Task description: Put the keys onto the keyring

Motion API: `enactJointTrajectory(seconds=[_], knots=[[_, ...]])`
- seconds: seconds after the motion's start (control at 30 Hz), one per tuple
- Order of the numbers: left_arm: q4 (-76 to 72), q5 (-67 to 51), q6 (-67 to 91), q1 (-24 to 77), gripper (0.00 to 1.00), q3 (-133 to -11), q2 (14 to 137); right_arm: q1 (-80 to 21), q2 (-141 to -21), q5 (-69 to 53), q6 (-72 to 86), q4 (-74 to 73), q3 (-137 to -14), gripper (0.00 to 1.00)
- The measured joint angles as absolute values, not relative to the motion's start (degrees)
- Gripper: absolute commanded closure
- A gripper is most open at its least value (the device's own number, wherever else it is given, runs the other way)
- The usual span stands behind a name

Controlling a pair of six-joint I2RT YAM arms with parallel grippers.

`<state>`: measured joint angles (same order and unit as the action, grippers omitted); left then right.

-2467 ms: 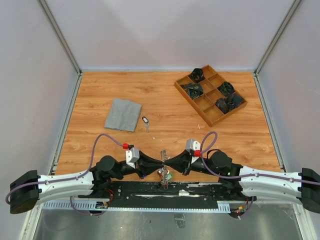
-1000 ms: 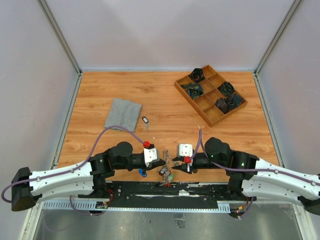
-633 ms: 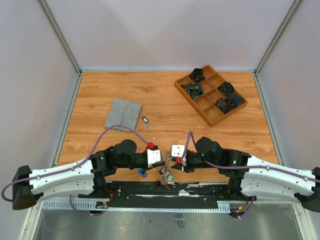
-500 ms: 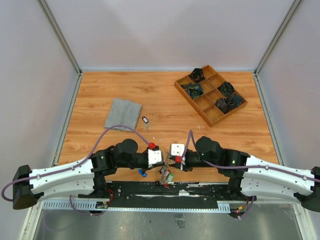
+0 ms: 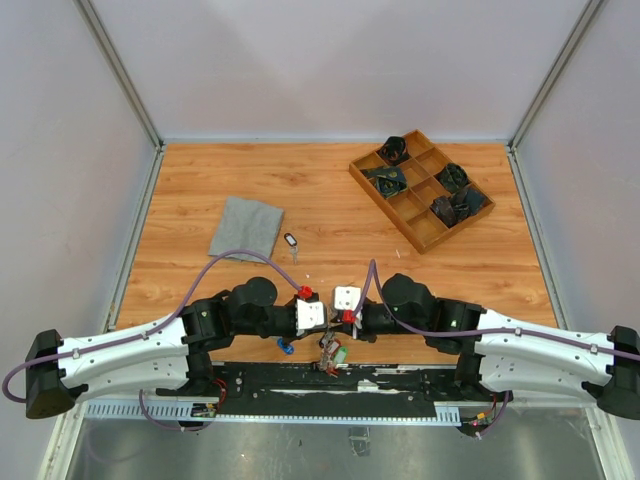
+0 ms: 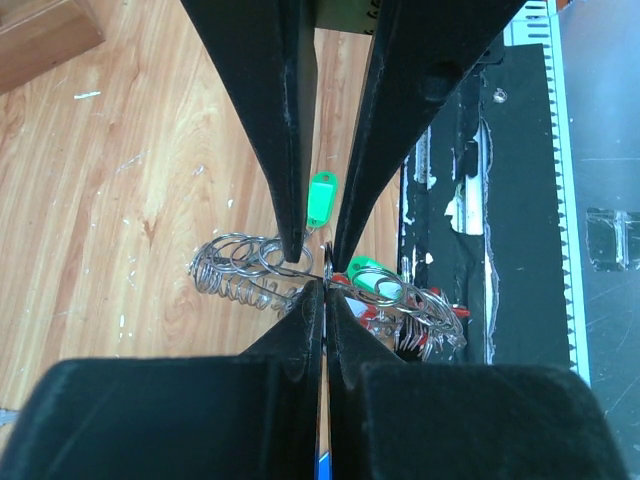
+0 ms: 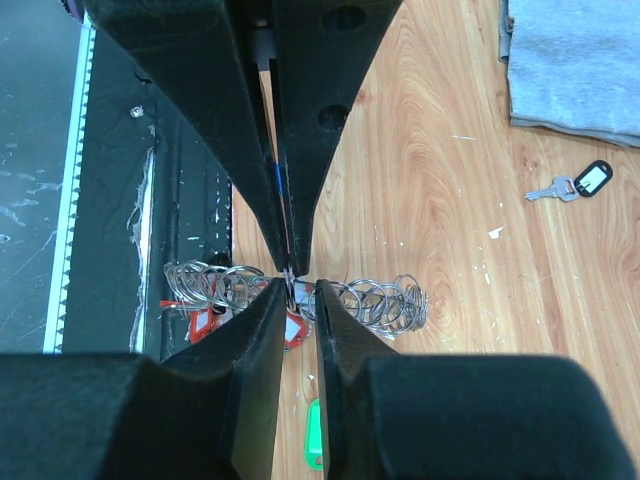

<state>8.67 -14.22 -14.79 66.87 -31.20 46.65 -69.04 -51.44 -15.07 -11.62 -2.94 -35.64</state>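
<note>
Meeting at the keyring (image 6: 245,262), left end effector (image 6: 322,297) sits shut (right end effector (image 7: 300,297) barely parted; holds unclear).

bright silver metal of the keyring (image 6: 245,270) is glinting against the counter (image 5: 330,200), its wood-grain top showing pale scuffs; a green plastic tag (image 6: 319,198) is shining glossy, the grey cloth (image 5: 246,228) lying matt.

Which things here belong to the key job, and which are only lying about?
Job: keyring; loose key with a black tag.
Lying about: cloth; tray.
</note>
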Motion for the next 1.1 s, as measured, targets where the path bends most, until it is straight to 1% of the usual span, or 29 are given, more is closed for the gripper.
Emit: enactJointTrajectory(seconds=[0.17,0.47,0.5,0.57,0.87,0.9,0.97,1.07,1.1], knots=[[9.2,-14.1,-14.9,66.9,1.0,-31.2,46.6,-69.0,-52.1,-15.5,-11.5,-2.4,-35.5,0.88],[9.1,-13.8,-14.9,66.9,1.0,-31.2,45.9,-69.0,-52.1,-15.9,-11.3,-2.1,-35.4,0.9],[9.1,-13.8,-14.7,66.9,1.0,-31.2,45.6,-69.0,-52.1,-15.9,-11.3,-2.0,-35.4,0.91],[8.9,-13.7,-14.6,66.9,1.0,-31.2,45.0,-69.0,-52.1,-15.9,-11.3,-1.9,-35.4,0.99],[9.1,-12.9,-14.0,66.9,0.99,-31.2,43.1,-69.0,-51.9,-16.0,-11.3,-0.3,-35.2,1.0],[9.0,-12.8,-13.8,66.9,0.98,-31.2,43.0,-69.0,-51.6,-16.0,-11.3,0.0,-35.0,0.99],[8.5,-12.7,-13.6,66.9,0.92,-31.2,42.7,-69.0,-50.7,-16.0,-11.3,0.6,-34.6,0.99],[6.8,-12.5,-12.8,66.9,0.75,-31.2,41.1,-69.0,-48.1,-15.9,-11.3,2.4,-33.5,1.0],[6.3,-12.4,-12.7,66.9,0.71,-31.2,40.6,-69.0,-47.3,-15.9,-11.3,2.9,-33.2,1.0]])
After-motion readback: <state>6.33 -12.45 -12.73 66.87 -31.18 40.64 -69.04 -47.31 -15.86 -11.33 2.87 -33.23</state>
